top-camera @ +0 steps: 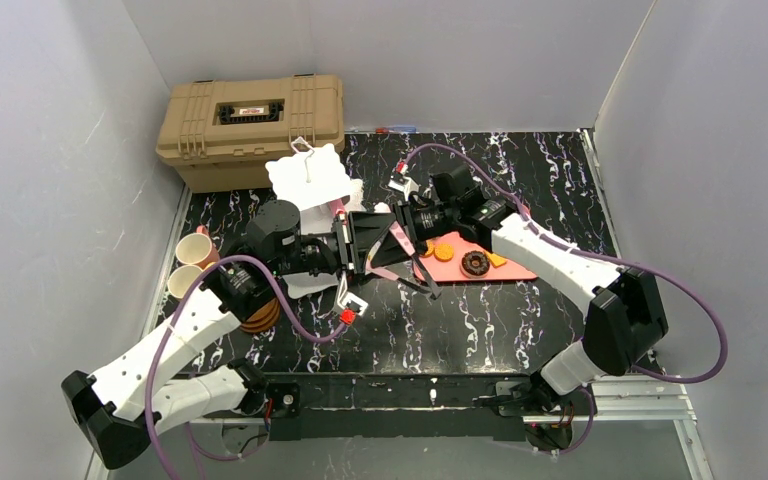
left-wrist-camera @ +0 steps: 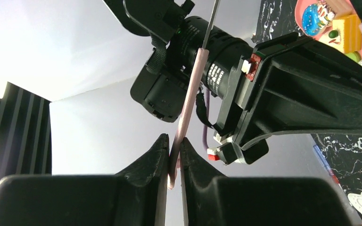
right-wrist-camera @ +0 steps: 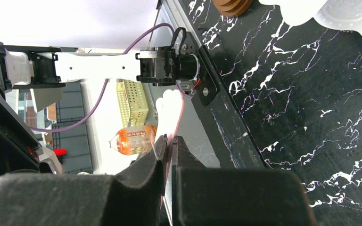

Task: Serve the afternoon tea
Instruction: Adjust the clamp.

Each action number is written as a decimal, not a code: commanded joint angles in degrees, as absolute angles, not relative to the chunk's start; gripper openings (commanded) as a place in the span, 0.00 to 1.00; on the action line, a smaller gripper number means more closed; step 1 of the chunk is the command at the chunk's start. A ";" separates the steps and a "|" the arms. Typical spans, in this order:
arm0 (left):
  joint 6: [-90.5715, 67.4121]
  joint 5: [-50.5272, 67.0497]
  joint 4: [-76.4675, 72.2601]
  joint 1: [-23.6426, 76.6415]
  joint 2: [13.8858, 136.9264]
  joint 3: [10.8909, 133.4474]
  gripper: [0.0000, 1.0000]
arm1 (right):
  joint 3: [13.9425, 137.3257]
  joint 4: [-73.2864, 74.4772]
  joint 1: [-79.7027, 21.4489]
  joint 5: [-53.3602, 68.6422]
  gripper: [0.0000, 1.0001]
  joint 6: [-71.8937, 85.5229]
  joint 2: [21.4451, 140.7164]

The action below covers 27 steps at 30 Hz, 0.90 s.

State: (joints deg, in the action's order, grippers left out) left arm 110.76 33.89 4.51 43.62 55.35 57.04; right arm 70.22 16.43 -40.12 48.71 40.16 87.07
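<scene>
Nearest, our left hand (left-wrist-camera: 173, 141) and right hand (right-wrist-camera: 169, 139) both pinch a pair of pink and metal tongs. Beyond, the left arm (top-camera: 190, 330) partly hides the white stand (top-camera: 305, 175) on the table (top-camera: 560, 170); we cannot read the case (top-camera: 200, 130) label.

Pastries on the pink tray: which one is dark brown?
The ring doughnut, with a hole in its middle; the orange pastries beside it are much lighter.
</scene>
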 commanded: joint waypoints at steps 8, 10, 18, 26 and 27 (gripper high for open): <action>104.06 35.49 -2.26 43.73 49.78 58.23 0.00 | 73.27 9.62 -38.94 48.55 0.55 41.23 85.59; 101.41 35.55 0.44 43.78 48.39 57.42 0.00 | 74.87 5.52 -37.39 48.86 0.68 42.97 84.81; 72.01 33.27 10.81 43.79 45.74 60.98 0.00 | 72.52 -6.06 -26.00 46.49 0.98 40.47 76.70; 34.41 28.79 20.59 43.69 49.15 70.95 0.00 | 62.35 -16.57 -21.32 56.61 0.99 18.32 63.24; 31.73 29.09 20.92 43.69 49.07 71.01 0.00 | 61.22 -19.64 -21.30 60.62 0.98 18.55 62.08</action>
State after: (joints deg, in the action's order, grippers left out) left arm 53.25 30.28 15.88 43.62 48.90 67.18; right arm 64.62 -8.62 -21.06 48.12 29.36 67.00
